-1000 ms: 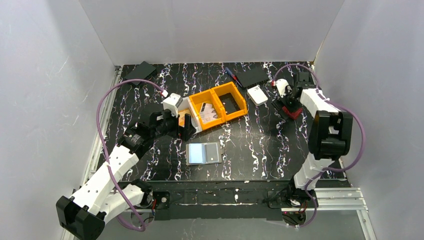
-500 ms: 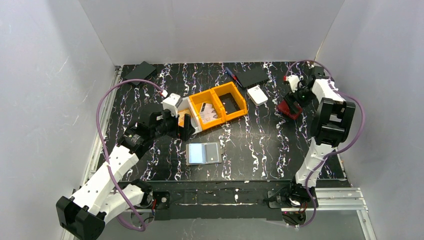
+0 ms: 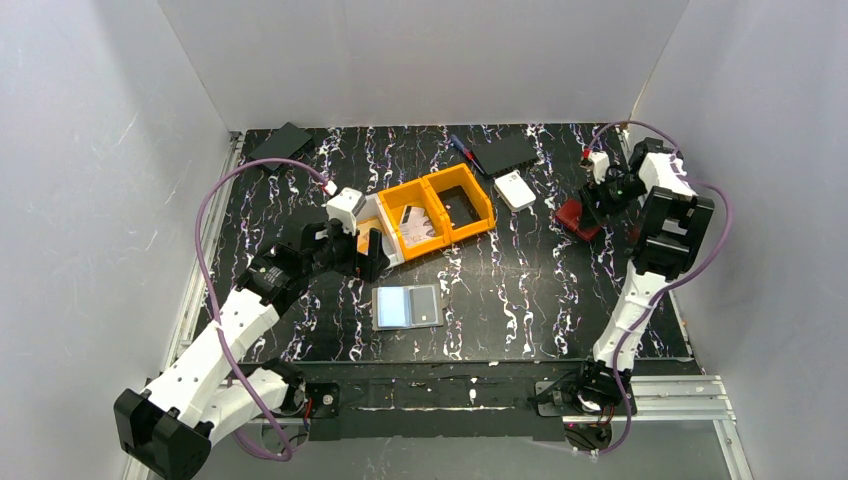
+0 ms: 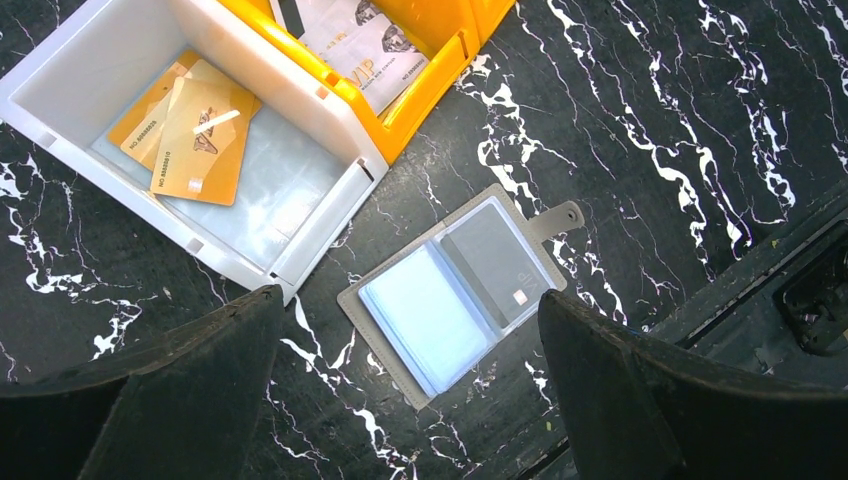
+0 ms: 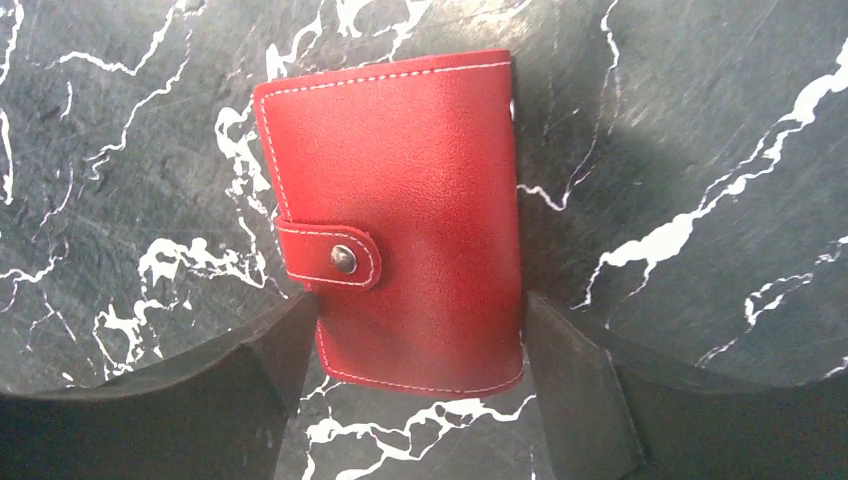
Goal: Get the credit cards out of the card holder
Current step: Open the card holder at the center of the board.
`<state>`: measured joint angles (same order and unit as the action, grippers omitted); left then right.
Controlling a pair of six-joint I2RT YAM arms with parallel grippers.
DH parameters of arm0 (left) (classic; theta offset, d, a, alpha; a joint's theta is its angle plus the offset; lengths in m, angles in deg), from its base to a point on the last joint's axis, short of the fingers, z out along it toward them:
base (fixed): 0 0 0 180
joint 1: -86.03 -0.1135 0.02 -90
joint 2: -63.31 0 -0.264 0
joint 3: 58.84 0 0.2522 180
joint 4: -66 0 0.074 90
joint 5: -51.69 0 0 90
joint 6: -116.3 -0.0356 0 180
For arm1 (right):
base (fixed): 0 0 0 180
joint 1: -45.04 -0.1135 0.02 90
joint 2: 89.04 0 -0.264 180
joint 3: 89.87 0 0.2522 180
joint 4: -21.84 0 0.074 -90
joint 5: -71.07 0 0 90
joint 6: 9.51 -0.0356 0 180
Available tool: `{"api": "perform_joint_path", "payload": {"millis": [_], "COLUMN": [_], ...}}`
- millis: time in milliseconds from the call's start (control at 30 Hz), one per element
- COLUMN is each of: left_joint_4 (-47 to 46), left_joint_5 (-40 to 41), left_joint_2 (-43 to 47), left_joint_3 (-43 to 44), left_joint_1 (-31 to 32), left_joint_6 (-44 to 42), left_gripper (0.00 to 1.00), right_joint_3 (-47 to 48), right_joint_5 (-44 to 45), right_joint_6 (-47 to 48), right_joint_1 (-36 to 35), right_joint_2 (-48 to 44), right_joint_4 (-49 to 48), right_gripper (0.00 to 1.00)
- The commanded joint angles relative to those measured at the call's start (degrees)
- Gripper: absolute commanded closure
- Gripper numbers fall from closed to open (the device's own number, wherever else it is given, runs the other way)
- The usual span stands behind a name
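Observation:
The red card holder (image 5: 400, 200) lies closed, its snap tab fastened, at the right of the table (image 3: 576, 214). My right gripper (image 5: 420, 310) straddles its near end, with a finger against each long edge (image 3: 598, 200). No cards show in it. Two tan-orange cards (image 4: 190, 125) lie in a white bin (image 4: 300, 215). My left gripper (image 4: 408, 295) is open and empty, hovering by that bin (image 3: 362, 250). Below it a grey card (image 4: 495, 265) sits in an open grey sleeve wallet (image 3: 408, 306).
A double orange bin (image 3: 483, 208) beside the white one holds printed VIP cards (image 3: 420, 226). A small white box (image 3: 515, 190), a black flat device (image 3: 503, 152) and a pen (image 3: 462, 148) lie at the back. Another black slab (image 3: 280, 140) lies back left. White walls surround the table.
My right arm has turned and lowered its gripper over the red card holder. The red card holder has stayed in place. The left arm has not moved.

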<state>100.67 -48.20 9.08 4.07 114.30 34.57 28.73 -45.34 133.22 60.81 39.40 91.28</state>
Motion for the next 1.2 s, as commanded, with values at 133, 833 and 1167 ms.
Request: {"api": "perform_joint_path", "payload": {"millis": [133,833,1167], "left_joint_4": [0.4,-8.6,-10.5], "left_joint_5": [0.4,-18.1,-2.1], "left_joint_2": [0.0,-2.5,-0.2], "left_joint_3": [-0.3,-4.9,-12.0], "left_joint_1": [-0.3,-0.2,15.7], "left_joint_6": [-1.0,11.6,29.6], "left_gripper": [0.02,0.06,0.25], "right_joint_3": [-9.6,-50.1,-52.4], "right_joint_5": [-8.8,0.3,-11.6], "right_joint_6": [4.9,-25.0,-23.0], "right_joint_1": [0.5,-25.2,-34.4], "right_joint_2": [-1.8,-34.3,-39.2], "right_joint_4": [5.3,-24.1,-21.5], "right_gripper": [0.27,0.33,0.41]}}
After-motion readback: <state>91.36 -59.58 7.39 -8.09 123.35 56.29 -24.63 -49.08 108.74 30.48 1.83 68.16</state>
